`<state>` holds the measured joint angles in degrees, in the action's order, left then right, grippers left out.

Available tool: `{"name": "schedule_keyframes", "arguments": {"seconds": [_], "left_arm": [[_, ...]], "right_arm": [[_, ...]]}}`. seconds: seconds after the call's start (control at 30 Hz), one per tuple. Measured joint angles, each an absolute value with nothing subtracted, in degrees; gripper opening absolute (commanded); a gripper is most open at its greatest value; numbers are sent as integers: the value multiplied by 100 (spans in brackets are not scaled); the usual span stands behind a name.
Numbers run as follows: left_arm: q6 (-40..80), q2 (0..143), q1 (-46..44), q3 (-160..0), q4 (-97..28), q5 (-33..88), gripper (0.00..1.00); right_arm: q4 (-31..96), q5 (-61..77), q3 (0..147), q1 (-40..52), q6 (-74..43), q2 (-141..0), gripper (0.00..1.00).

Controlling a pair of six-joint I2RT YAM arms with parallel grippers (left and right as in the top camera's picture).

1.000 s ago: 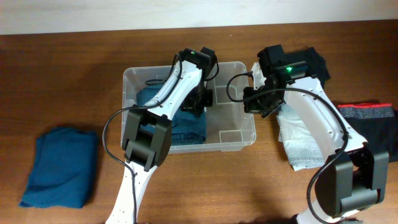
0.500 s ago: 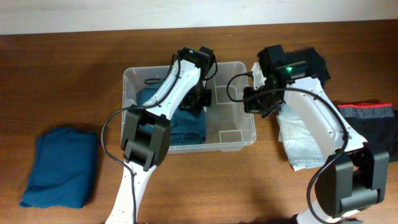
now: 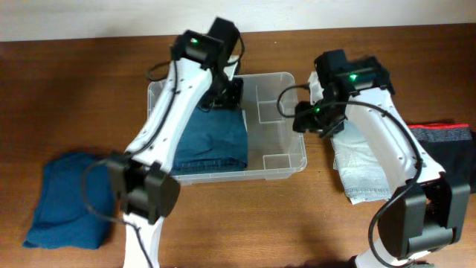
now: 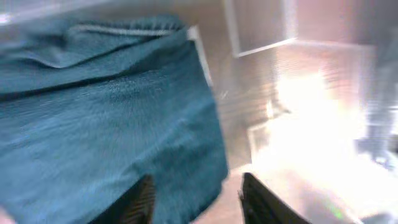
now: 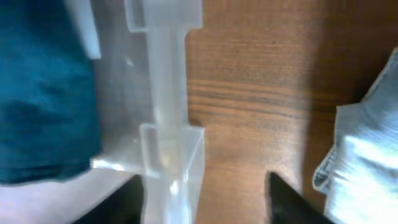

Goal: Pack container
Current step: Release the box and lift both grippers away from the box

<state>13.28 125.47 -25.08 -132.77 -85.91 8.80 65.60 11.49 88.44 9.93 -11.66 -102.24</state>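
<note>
1. Brown wooden table (image 3: pixel 74 89) fills the overhead view, with a pale wall strip along the far edge.
2. You see the container (image 3: pixel 277 170), a clear plastic bin, near the table's middle, between the two arms.
3. A folded teal garment (image 3: pixel 212 138) lies flat inside the container's left part; the right part shows bare base.
4. Your left arm reaches over the container's far rim. In the left wrist view, the left gripper (image 4: pixel 194 202) hangs above the teal garment's edge, fingers (image 4: pixel 140 200) spread apart with nothing between them.
5. Your right gripper (image 5: pixel 205 202) sits at the container's right wall, outside the bin. Its fingers (image 5: pixel 287 200) are spread wide; the container's rim runs between them, close to one finger. You cannot tell whether that finger touches the rim.
6. A second teal garment (image 3: pixel 71 197) lies folded on the table, well left of the container.
7. A pale grey garment (image 3: pixel 361 171) lies just right of the container, under the right arm.
8. A black garment with a red band (image 3: pixel 446 145) lies at the right edge.
</note>
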Motion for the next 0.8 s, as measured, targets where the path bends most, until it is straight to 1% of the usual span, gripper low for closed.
{"name": "schedule_keyframes", "arguments": {"seconds": [0.03, 0.07, 0.13, 0.17, 0.23, 0.27, 0.4, 0.67, 0.8], "left_arm": [[1291, 12403, -2510, -13292, -8593, 875, 64], [1269, 12263, -2515, -13297, -8591, 854, 73], [1260, 12014, -2510, -13305, -8597, 738, 84], [1258, 11898, -2499, -13310, -8608, 639, 92], [1267, 11727, -2447, -13319, -8707, 408, 98], [1267, 11673, -2399, -13321, -8772, 311, 99], [1389, 11570, -2014, -13321, -9098, -67, 99], [1848, 11570, -725, -13321, -9627, -799, 99], [1918, 11570, -314, -13321, -9649, -913, 99]], "right_arm": [[6657, 1146, 9008, 993, -1170, -10224, 84], [6770, 1142, 9185, 991, -1170, -10224, 98], [7032, 1085, 9588, 989, -1140, -10224, 99], [7159, 1031, 9773, 987, -1131, -10224, 99], [7472, 875, 10162, 961, -1140, -10224, 98], [7588, 803, 10324, 928, -1140, -10224, 98], [7835, 602, 10735, 556, -1173, -10224, 98], [7996, 416, 10790, -895, -1225, -10224, 98], [8025, 386, 10790, -1424, -1227, -10224, 98]]}}
